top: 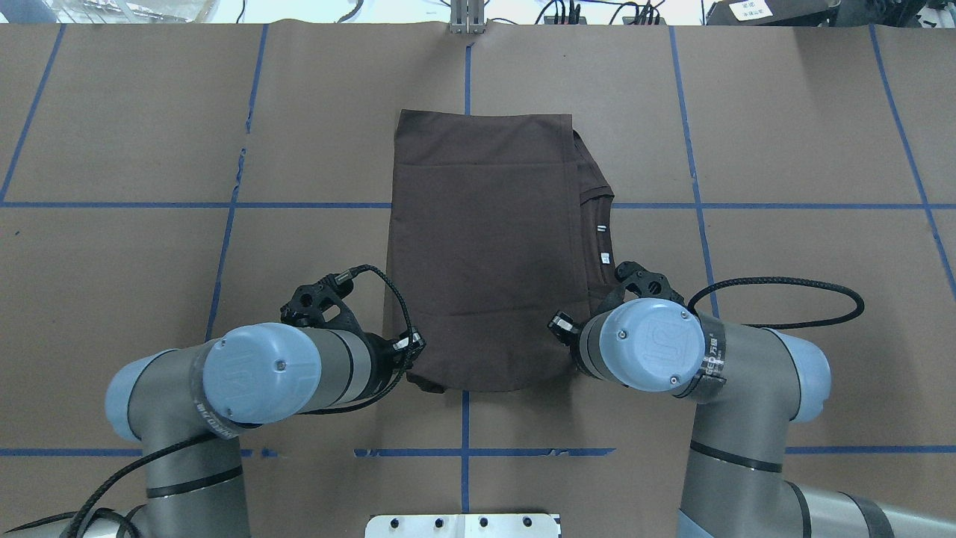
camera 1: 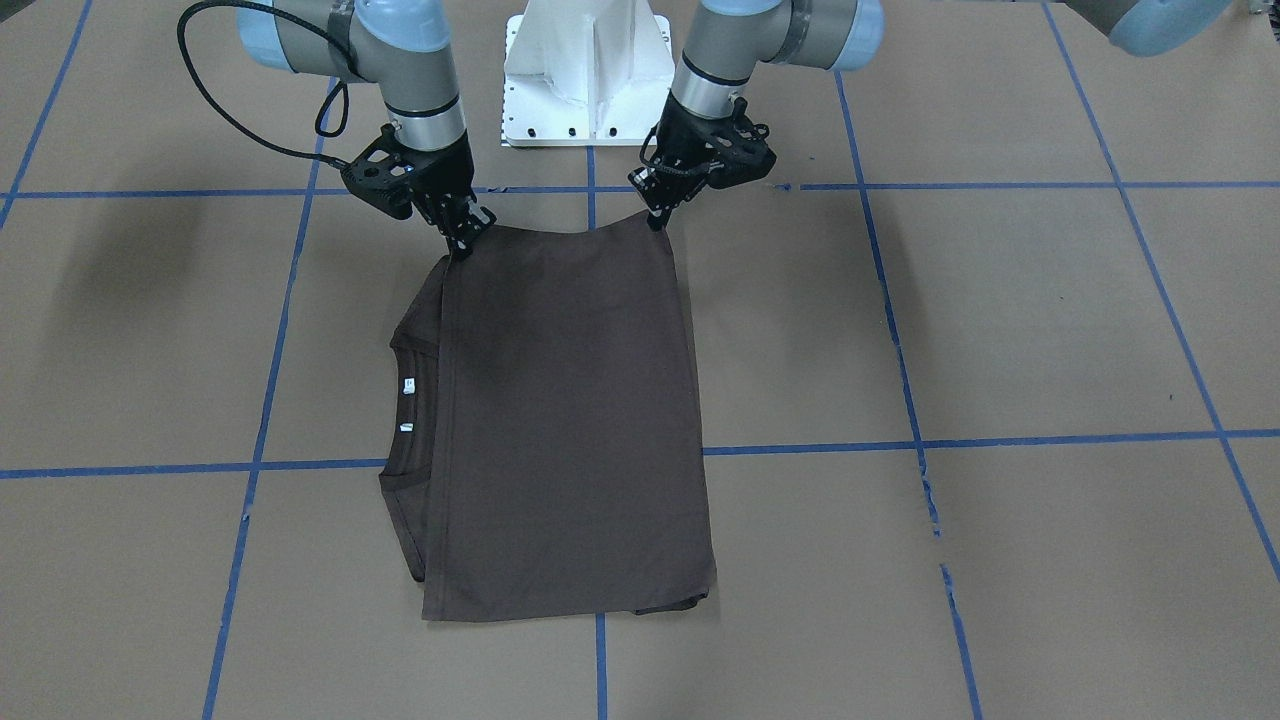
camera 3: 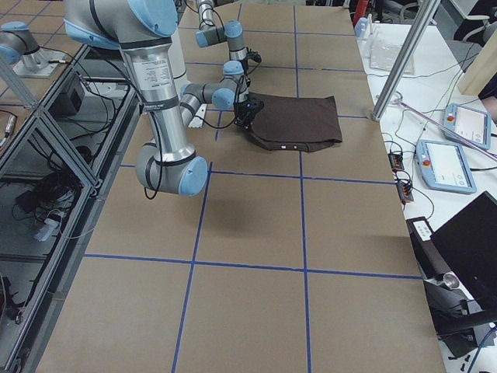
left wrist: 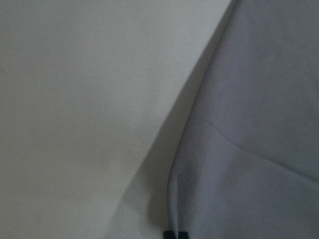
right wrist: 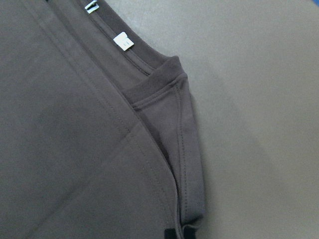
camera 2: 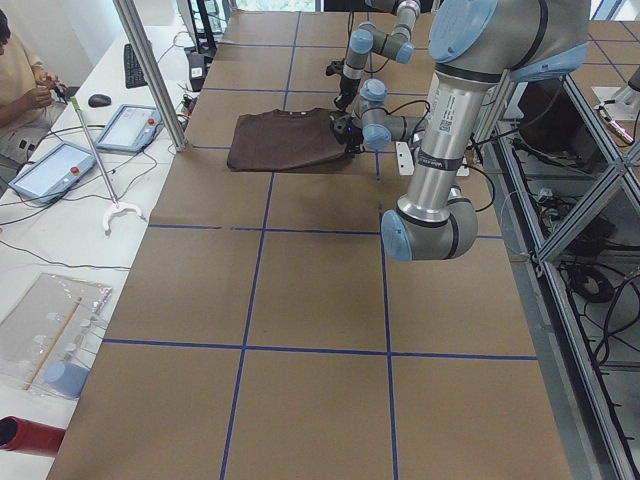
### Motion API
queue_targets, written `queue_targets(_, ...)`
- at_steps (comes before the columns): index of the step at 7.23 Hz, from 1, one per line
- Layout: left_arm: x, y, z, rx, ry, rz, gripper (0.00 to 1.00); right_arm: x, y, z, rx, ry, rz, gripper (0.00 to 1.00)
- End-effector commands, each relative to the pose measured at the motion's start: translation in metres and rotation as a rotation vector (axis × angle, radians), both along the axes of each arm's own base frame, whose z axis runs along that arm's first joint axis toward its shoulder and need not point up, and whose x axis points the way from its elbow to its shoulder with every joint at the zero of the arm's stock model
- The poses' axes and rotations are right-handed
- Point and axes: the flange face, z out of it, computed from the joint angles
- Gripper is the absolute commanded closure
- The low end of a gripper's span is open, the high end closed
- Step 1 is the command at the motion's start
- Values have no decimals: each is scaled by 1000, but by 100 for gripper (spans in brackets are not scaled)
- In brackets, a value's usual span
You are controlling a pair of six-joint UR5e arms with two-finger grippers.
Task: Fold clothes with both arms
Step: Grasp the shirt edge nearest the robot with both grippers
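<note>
Two end effectors, left (camera 1: 655, 222) and right (camera 1: 462, 245), pinch T-shirt (camera 1: 570, 420) on blue-taped table (camera 1: 1000, 320).

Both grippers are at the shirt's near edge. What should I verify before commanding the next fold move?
1. Left gripper pinching a near corner of the T-shirt: ok.
2. Right gripper pinching the other near corner: ok.
3. Edge between them free of heavy sag: ok.
4. Layers flush: not ok; the collar side sticks out past the top layer, and a lower layer peeks out at the far edge.
5. Left arm's cable off the cloth: cannot tell; it loops over the shirt's edge.
</note>
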Motion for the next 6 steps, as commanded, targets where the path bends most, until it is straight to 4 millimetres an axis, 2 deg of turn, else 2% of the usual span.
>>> queue_targets(1,-24,47,-31,-64,52,40,100,24,62,-14,15,-60,-100,100)
queue_targets(2,-52,54,-45,-59,74,44,100,44,67,-33,22,-111,-107,100)
queue_targets(3,-62,61,-54,-71,71,71,100,65,53,-39,13,-126,-82,100)
queue_targets(4,-64,44,-52,-57,59,47,100,72,30,-38,-2,-106,-52,100)
queue_targets(5,-74,6,-54,-19,48,-4,100,73,-5,-55,53,-104,-41,100)
queue_targets(6,-74,-27,-56,27,22,-36,100,56,-57,-57,52,-74,-43,100)
